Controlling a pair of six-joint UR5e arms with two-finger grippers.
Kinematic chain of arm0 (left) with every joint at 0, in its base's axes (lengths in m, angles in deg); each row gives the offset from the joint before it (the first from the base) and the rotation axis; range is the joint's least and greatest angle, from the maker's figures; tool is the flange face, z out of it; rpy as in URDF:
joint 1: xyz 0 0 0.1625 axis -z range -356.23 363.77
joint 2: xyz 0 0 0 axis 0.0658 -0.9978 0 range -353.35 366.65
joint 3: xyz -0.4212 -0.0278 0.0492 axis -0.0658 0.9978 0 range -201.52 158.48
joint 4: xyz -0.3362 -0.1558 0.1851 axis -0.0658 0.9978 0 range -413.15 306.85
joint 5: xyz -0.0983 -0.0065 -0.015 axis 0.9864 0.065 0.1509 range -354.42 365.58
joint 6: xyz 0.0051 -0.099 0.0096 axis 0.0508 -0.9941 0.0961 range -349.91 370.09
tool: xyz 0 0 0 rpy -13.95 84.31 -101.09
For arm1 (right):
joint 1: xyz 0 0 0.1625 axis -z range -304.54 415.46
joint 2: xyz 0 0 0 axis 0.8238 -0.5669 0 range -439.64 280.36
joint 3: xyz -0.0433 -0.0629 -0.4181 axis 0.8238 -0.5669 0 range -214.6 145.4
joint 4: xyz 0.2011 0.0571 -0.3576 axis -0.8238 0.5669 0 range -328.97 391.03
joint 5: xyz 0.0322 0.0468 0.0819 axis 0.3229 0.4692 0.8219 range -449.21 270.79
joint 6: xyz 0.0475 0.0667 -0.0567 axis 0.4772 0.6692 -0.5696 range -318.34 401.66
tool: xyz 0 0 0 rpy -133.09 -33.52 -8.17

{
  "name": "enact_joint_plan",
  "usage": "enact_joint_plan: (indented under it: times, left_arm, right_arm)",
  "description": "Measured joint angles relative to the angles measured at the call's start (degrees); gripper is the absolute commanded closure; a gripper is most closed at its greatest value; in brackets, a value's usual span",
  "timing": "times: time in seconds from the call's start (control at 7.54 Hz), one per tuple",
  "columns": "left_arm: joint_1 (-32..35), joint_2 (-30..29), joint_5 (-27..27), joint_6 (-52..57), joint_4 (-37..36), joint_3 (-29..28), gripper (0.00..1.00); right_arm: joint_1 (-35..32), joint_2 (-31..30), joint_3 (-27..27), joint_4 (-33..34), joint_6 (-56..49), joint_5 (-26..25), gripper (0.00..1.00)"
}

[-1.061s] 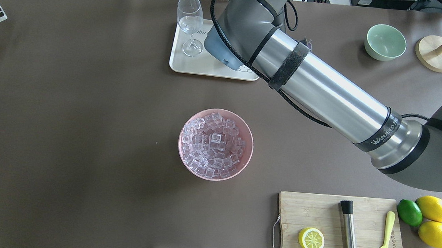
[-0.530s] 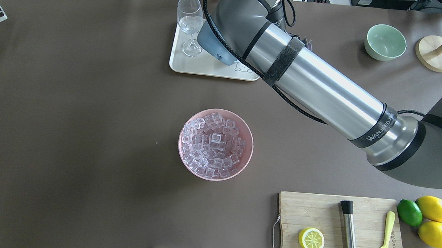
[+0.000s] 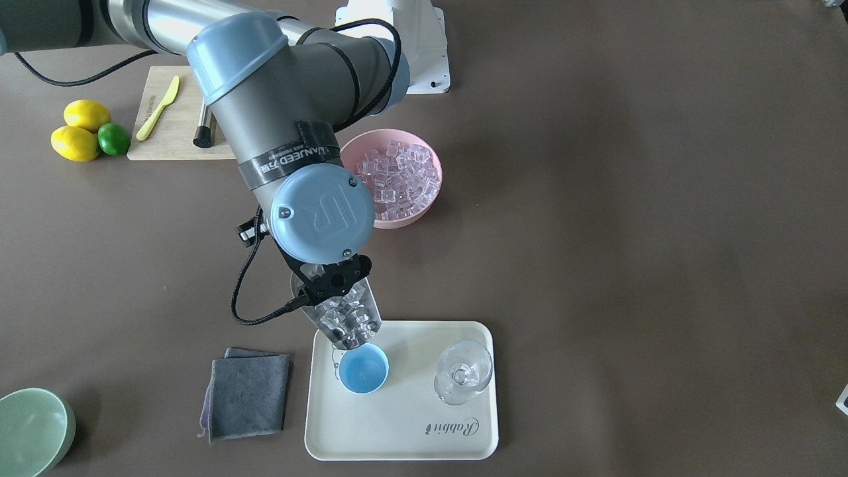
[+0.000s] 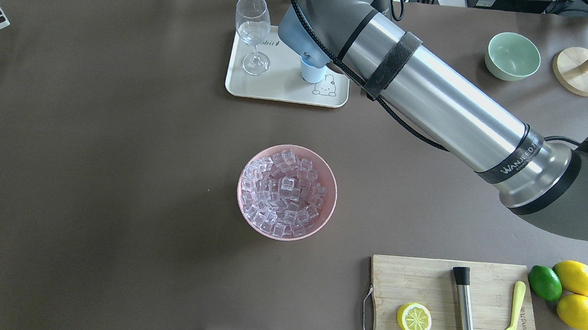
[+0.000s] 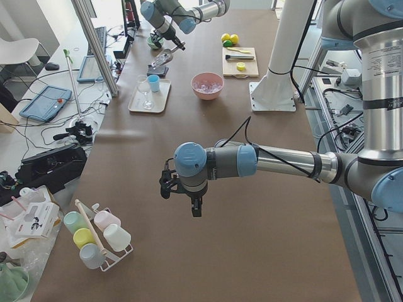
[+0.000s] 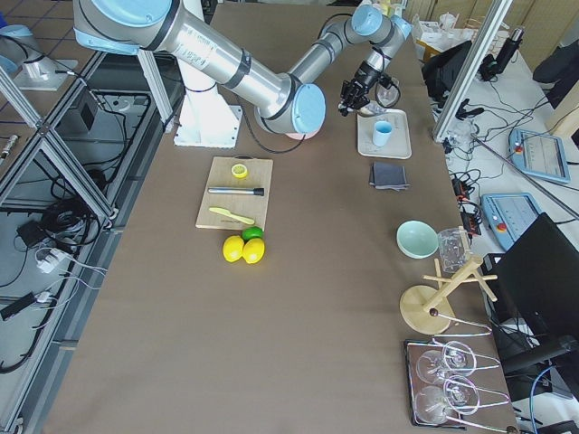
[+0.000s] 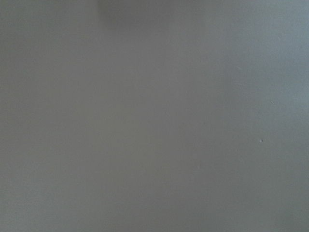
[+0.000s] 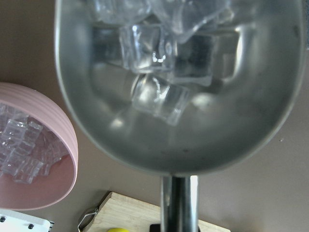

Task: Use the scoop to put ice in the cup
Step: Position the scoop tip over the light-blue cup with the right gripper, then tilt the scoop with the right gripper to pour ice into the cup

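Note:
My right gripper is shut on the steel scoop, which tilts mouth-down just above the rim of the light-blue cup. Several cubes of ice lie in the scoop's trough. The cup's inside looks plain blue, and it stands on the cream tray. From overhead the cup pokes out from under the right arm, which hides gripper and scoop. More ice fills the pink bowl at mid-table. My left gripper hangs over bare table far away; I cannot tell its state.
A clear stemmed glass stands on the tray next to the cup. A grey cloth and a green bowl lie beside the tray. The cutting board carries a lemon half, a steel cylinder and a knife.
The right arm's elbow swung left over the tray, then back toward the far edge. The cup now shows from under it.

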Motion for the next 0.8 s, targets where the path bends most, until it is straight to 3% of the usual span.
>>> enact_joint_plan:
  times: [0.27,0.53,0.8]
  left_arm:
    - [0.29,0.04,-0.09,0.07,0.0,0.01,0.02]
    - [0.54,0.14,-0.04,0.08,0.01,0.18,0.02]
    - [1.3,0.28,-0.1,0.08,0.0,0.22,0.02]
  right_arm:
    - [0.17,-1.22,-3.21,-5.14,0.3,0.17,1.0]
    - [0.22,2.23,-3.75,-1.65,-0.06,0.2,1.0]
    - [0.24,0.95,-4.05,-3.41,-0.33,0.04,1.0]
